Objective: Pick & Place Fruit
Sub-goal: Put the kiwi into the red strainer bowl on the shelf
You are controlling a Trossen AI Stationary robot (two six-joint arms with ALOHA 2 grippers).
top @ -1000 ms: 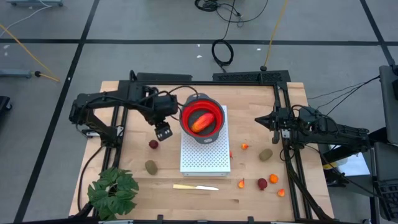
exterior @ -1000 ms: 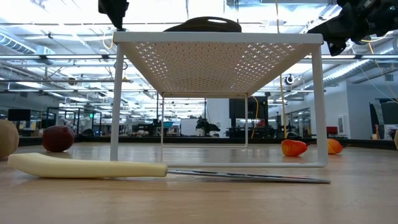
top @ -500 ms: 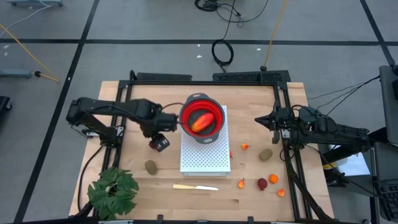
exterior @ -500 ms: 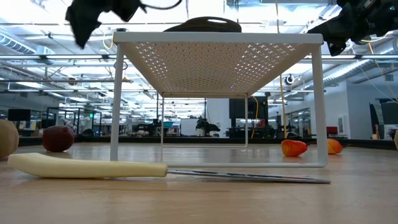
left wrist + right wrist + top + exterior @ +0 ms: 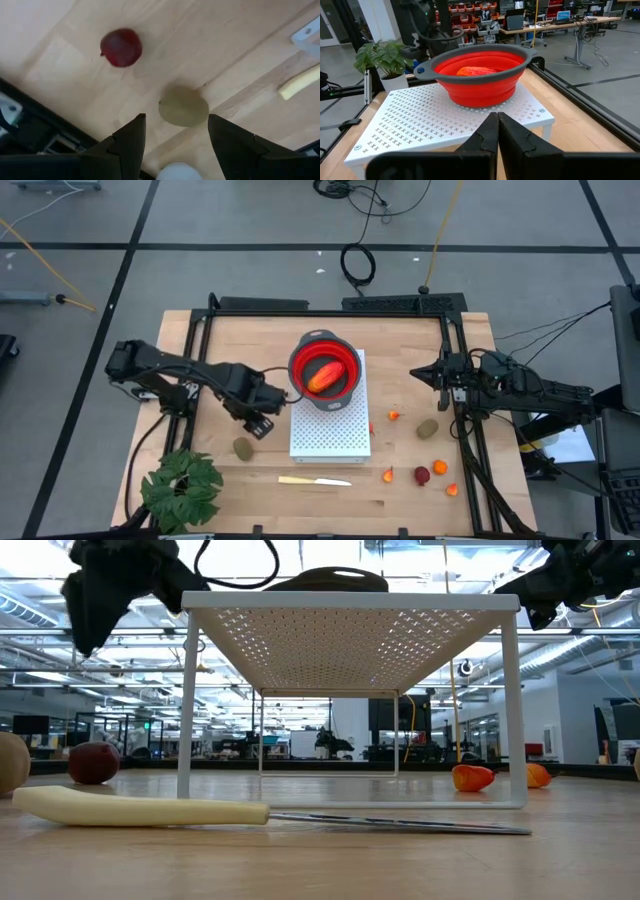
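Left wrist view shows the left gripper (image 5: 175, 135) spread above an olive oval (image 5: 183, 106), apparently lined up to grab it. The right gripper (image 5: 497, 131), pressed together, waits beside the bowl (image 5: 476, 75), which already holds the red-orange oblong (image 5: 476, 71).

No readable text, label, brand, number or sign anywhere in these views.
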